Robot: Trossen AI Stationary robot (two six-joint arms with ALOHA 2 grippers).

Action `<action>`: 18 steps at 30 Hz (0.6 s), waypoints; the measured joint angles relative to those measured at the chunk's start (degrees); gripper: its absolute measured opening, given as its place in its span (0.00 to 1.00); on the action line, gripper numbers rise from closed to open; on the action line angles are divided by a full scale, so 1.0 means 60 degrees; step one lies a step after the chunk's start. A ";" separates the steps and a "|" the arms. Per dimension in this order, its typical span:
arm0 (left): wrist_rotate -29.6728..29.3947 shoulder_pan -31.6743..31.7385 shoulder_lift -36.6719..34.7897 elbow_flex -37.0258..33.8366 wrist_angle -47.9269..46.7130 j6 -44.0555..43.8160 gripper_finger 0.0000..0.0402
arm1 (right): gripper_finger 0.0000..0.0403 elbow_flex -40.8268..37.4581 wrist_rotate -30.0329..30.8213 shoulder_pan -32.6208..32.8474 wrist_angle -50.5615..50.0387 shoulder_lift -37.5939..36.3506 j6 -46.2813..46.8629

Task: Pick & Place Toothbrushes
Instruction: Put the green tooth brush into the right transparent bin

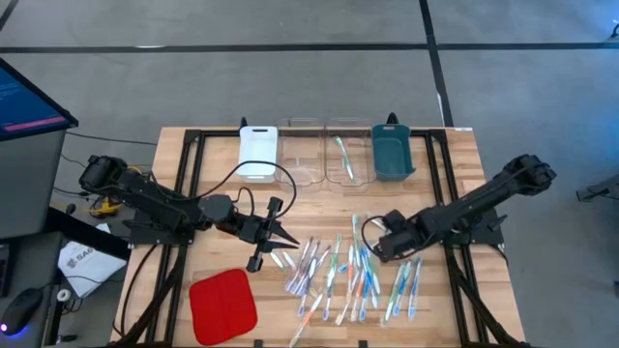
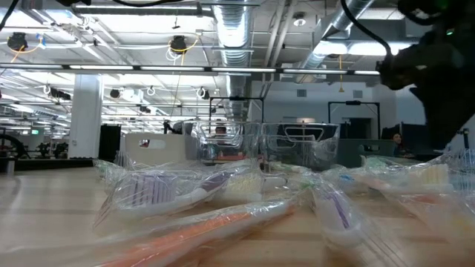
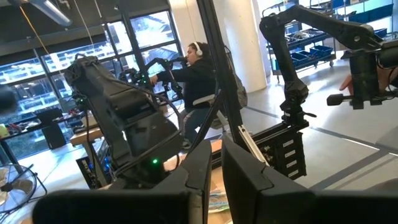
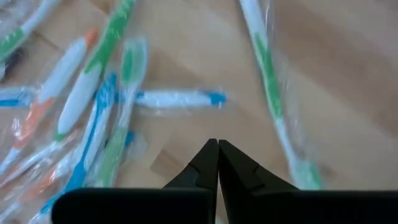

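Note:
Several wrapped toothbrushes (image 1: 353, 275) lie flat in a loose heap on the wooden table (image 1: 455, 164), close up in the low view (image 2: 223, 215). One green toothbrush (image 1: 343, 158) lies in a clear tray (image 1: 346, 155) at the far edge. My right gripper (image 1: 372, 246) is shut and points down over the heap's far part. Its tips (image 4: 217, 144) hang over bare wood, just short of a white and blue toothbrush (image 4: 177, 98) and beside a green one (image 4: 273, 106). My left gripper (image 1: 285, 239) is left of the heap, roughly level, shut (image 3: 216, 177), with nothing seen between its fingers.
Along the far edge stand a white tray (image 1: 258, 153), a second clear tray (image 1: 302, 153) and a teal tray (image 1: 392, 153). A red square pad (image 1: 223, 304) lies at the near left. A person (image 3: 199, 74) sits in the room beyond the table.

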 joint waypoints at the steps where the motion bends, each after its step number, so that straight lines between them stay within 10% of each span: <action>1: 0.0000 0.0000 0.0001 0.0000 0.0000 0.0000 0.08 | 0.02 0.0000 -0.0001 0.0172 -0.0013 0.0001 0.0324; 18: 0.0000 0.0000 0.0000 0.0000 0.0017 0.0011 0.08 | 0.04 -0.0007 0.1277 0.0383 -0.0449 0.1410 -0.1529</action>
